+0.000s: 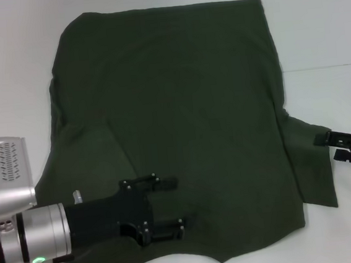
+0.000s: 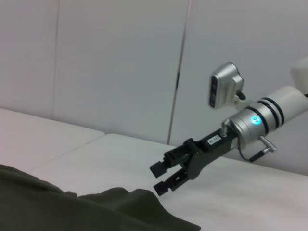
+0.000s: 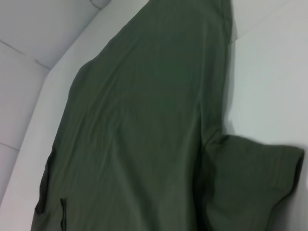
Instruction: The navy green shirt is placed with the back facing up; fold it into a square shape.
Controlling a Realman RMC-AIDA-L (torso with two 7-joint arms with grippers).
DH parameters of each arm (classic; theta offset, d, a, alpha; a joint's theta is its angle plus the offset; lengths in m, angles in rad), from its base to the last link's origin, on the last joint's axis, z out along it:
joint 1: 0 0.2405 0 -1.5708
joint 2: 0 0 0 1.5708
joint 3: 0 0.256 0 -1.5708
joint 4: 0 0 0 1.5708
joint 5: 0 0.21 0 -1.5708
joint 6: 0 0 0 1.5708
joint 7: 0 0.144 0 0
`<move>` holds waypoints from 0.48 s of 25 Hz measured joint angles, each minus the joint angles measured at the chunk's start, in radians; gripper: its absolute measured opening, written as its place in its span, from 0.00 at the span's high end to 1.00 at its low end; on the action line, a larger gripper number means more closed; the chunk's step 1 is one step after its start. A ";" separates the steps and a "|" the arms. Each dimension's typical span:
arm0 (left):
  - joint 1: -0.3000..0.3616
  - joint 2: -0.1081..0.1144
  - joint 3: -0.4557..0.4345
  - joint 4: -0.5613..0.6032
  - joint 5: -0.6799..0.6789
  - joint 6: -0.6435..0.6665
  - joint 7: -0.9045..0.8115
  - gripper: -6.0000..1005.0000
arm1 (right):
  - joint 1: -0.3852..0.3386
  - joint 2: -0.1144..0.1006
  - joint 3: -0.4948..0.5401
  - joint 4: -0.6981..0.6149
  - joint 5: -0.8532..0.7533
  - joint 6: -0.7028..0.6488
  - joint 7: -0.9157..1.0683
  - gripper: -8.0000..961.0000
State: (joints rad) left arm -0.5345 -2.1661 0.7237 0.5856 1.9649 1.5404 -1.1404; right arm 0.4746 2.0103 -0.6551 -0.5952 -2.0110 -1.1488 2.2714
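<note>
The navy green shirt (image 1: 179,106) lies flat on the white counter (image 1: 8,73): soft matte fabric, plain, with shallow creases. Its long axis runs away from the robot; the straight hem is at the far edge and the curved, scalloped edge is nearest the robot. The left sleeve is folded inward onto the body; the right sleeve (image 1: 312,162) extends flat to the side.

The left tool (image 1: 173,206) hovers over the near left part of the shirt, its black fingers set wide apart and holding nothing. The right tool (image 1: 324,141) sits beside the right sleeve's outer edge, fingers widely parted and empty
</note>
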 joint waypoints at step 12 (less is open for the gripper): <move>-0.007 0.001 0.009 0.001 0.003 -0.005 0.002 0.19 | 0.028 0.025 0.000 0.049 0.004 0.102 -0.031 0.20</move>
State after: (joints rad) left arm -0.5417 -2.1647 0.7328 0.5865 1.9682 1.5352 -1.1389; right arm 0.5026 2.0350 -0.6556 -0.5463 -2.0071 -1.0471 2.2408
